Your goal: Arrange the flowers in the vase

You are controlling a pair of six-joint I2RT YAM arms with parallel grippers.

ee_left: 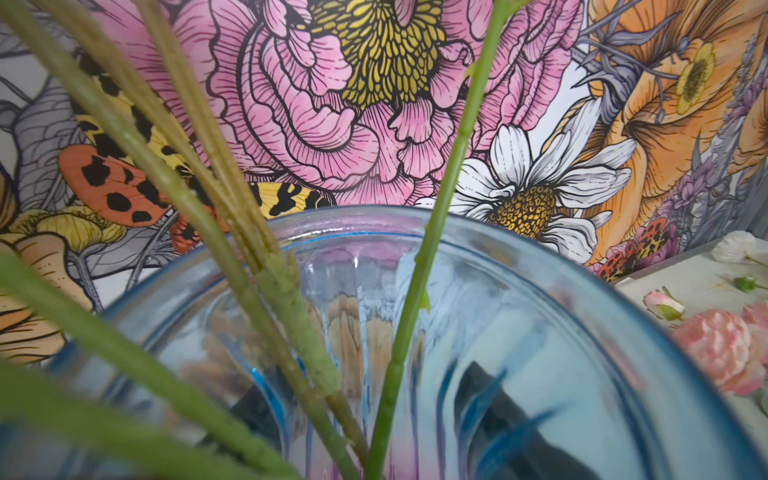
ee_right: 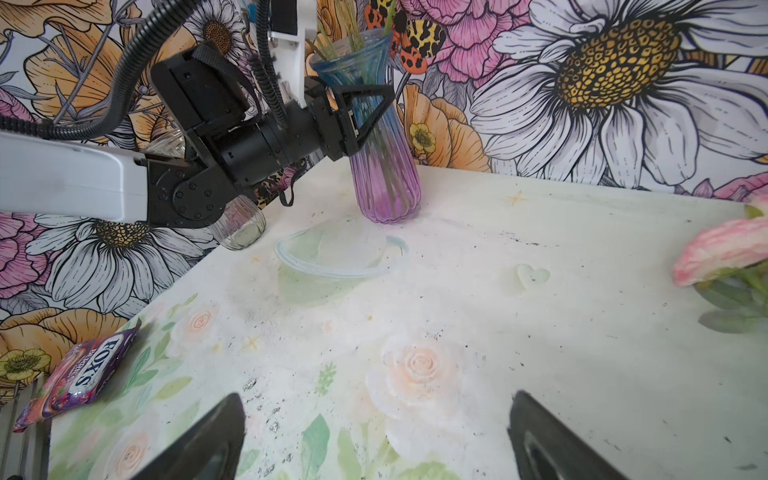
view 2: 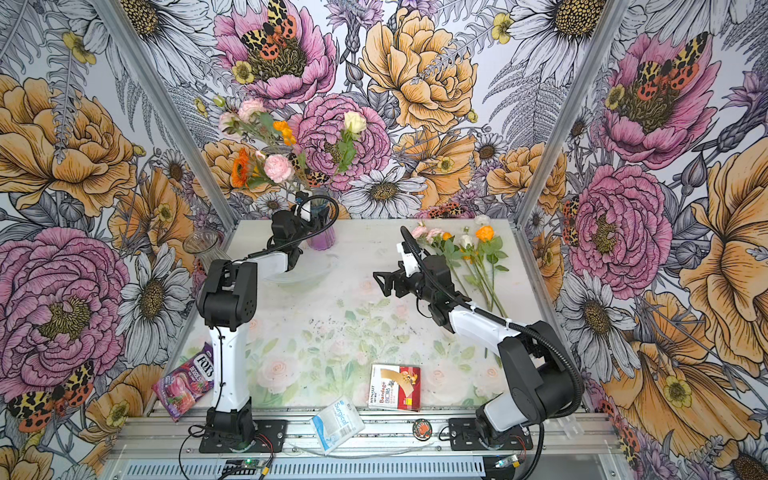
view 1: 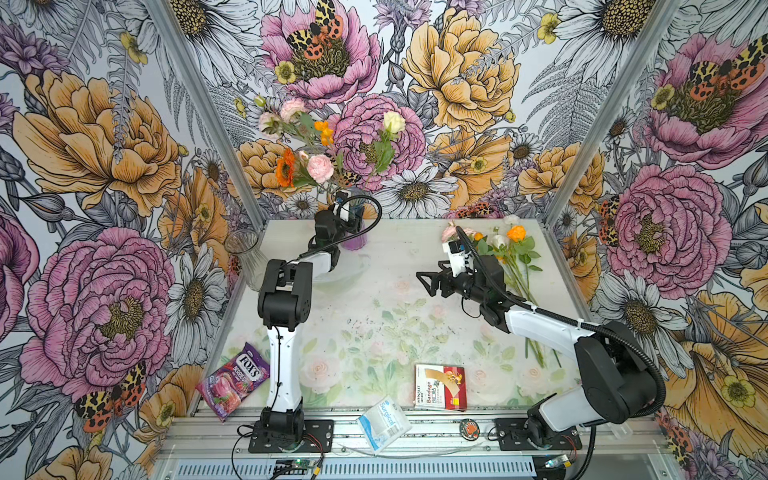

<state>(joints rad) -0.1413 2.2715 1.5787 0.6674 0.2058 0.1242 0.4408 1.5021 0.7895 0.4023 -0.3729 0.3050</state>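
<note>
Green stems (ee_left: 432, 232) crowd right up against your left wrist lens, dropping through the blue rim of the vase (ee_left: 519, 257). Your left gripper (ee_right: 374, 97) is clamped on that vase's narrow neck. From the right wrist view you can see one triangular finger (ee_right: 340, 133) against the near side of the glass. Dark shapes also show through the glass in the left wrist view.

The vase (view 1: 355, 241), blue above and purple below, stands upright at the back of the table (view 1: 415, 332), left of centre and near the back wall. Several flowers (view 1: 320, 166) stand in it and fan up and out, with pink, orange and cream heads showing in both top views.

Your right gripper (view 1: 424, 284) is spread wide and holds nothing. It points toward the left arm above the middle of the table, well apart from the vase. Just behind its wrist you have the loose flowers (view 1: 513, 249), a small bunch lying flat at the right back. Their heads lie toward the back wall and their stems run forward under the right forearm.

Further out, a clear glass vase (view 1: 245, 257) stands at the table's left edge beside the left arm. A pale shape is printed on the table just in front of the coloured vase. Toward the front you have a purple candy bag (view 1: 232, 380) at the left corner and a bandage box (view 1: 440, 386) near the front edge. On the metal rail between the two arm bases lie a blue-and-white surgical packet (view 1: 384, 419) and a small round badge (view 1: 469, 428).
</note>
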